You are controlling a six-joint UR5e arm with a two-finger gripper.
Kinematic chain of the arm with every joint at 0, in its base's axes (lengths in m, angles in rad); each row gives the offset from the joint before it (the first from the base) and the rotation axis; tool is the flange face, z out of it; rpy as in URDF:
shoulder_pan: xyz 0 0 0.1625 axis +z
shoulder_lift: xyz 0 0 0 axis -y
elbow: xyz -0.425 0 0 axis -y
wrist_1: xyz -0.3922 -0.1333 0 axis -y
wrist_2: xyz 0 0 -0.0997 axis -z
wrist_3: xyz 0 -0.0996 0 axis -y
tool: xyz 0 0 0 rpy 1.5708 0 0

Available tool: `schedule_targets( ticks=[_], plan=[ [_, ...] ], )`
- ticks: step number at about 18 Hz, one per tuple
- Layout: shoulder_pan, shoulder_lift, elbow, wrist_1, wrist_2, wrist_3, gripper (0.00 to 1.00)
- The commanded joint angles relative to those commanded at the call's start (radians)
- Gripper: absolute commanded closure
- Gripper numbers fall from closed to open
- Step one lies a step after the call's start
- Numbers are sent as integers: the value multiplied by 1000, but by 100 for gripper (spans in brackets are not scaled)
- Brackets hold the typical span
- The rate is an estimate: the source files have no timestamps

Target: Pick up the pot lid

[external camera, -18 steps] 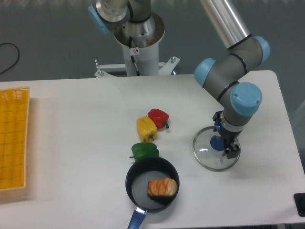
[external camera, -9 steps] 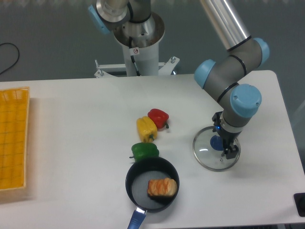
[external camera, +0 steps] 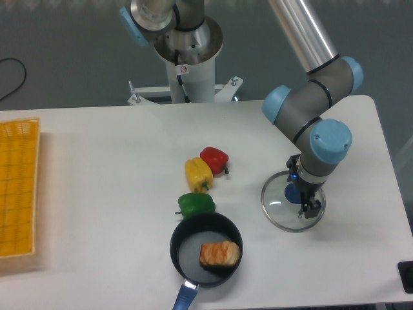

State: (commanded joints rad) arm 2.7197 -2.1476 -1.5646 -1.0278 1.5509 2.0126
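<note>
At the right of the frame we see the gripper [external camera: 304,194], fingers parted, by the blue knob [external camera: 293,194] of the clear lid [external camera: 277,214], which lies flat on the table [external camera: 116,206]. If the fingers close off-centre or too high, we judge the smooth knob could slip or the lid tip. The gripper partly hides knob and lid, so we cannot tell finger contact. The pan's handle [external camera: 185,298] is cut off at bottom centre.
</note>
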Motion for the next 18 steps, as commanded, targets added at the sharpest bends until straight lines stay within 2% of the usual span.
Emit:
schedule_targets(
  ticks=[3, 8, 11, 18],
  plan=[
    [0, 0, -3, 0, 2, 0, 4],
    [-2, 2, -5, 0, 2, 0, 22],
    [0, 2, -5, 0, 2, -2, 26],
    [-2, 2, -5, 0, 2, -2, 27]
  ],
)
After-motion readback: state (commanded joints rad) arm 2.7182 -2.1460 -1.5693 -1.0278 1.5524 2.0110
